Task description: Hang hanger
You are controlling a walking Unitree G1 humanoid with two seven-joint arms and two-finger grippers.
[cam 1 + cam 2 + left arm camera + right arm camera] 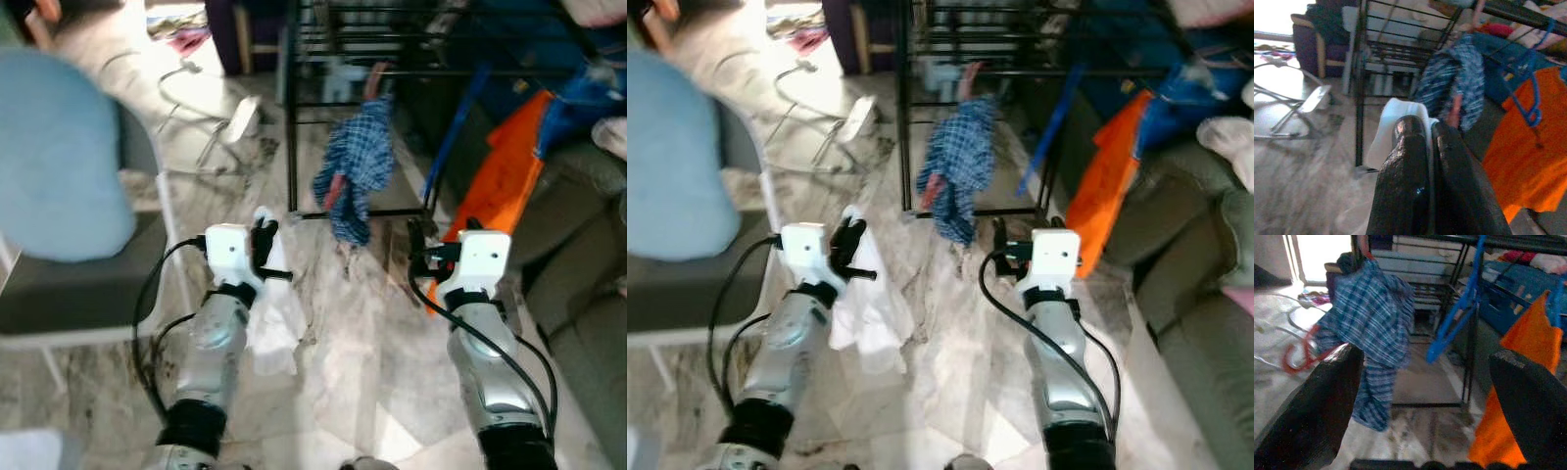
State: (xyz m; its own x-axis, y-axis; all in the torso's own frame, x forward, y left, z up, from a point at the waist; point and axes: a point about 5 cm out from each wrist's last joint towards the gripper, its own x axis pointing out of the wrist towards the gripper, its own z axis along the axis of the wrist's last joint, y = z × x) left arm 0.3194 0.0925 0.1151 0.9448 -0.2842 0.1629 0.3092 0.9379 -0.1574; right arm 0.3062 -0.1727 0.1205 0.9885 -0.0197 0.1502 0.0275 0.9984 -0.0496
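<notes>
My left gripper (266,253) is shut on a white cloth (274,318) that hangs down from it over the marble floor; its fingers (1405,147) pinch the cloth's top edge (1396,115). My right gripper (419,245) is open with nothing between its fingers (1327,396). Ahead stands a black drying rack (292,127). A blue plaid shirt (358,166) hangs from it on a red hanger (1295,355). A bare blue hanger (1459,308) hangs from the rack's right part, straight ahead of my right gripper. Further right an orange garment (505,171) hangs on another blue hanger.
A chair with a light blue cushion against its back (59,147) and grey seat stands close at my left. A grey sofa (578,274) with piled clothes runs along the right. A white wire stand (216,127) lies on the floor at the back left.
</notes>
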